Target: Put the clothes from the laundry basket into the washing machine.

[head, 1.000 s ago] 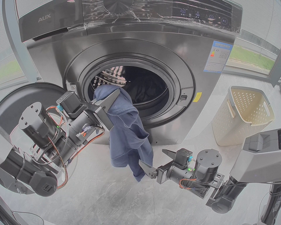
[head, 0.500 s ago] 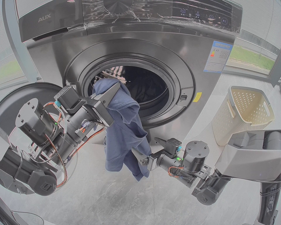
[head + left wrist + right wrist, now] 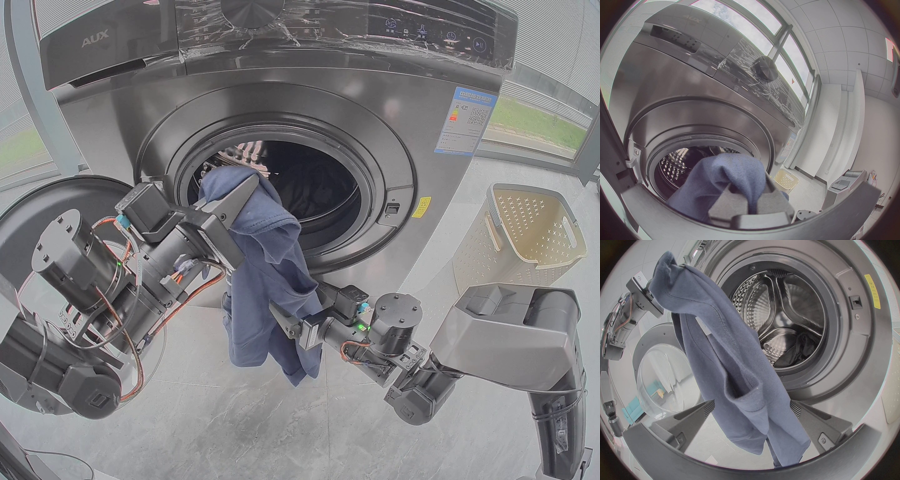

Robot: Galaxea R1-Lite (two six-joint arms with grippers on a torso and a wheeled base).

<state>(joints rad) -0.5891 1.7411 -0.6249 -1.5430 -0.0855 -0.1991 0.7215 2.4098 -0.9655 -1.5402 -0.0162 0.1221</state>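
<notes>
1. Two grippers are at the blue garment (image 3: pixel 269 275) in front of the washing machine (image 3: pixel 400 125). Its round door (image 3: pixel 56 200) is swung open on your robot's left.
2. Your left gripper (image 3: pixel 236 209) is clamped on the garment's top fold. It holds that fold just before the upper left rim of the drum opening. In the left wrist view the cloth (image 3: pixel 725 175) bunches up between and over the fingers (image 3: pixel 725 203).
3. From that hold the garment hangs down in front of the lower lip of the opening, outside the drum.
4. Your right gripper (image 3: pixel 300 306) sits lower, at the hanging part of the garment. Its jaws are spread wide. In the right wrist view one finger (image 3: pixel 693 415) stands on each side of the cloth (image 3: pixel 734 365), which hangs between them unpinched.
5. You can see a dark garment (image 3: pixel 797 352) lying at the bottom of the drum.
6. Your laundry basket (image 3: pixel 519 250) stands tilted on the grey floor (image 3: pixel 219 425) to the right of the machine. It is well apart from both grippers, with its mouth turned up toward the head camera.
</notes>
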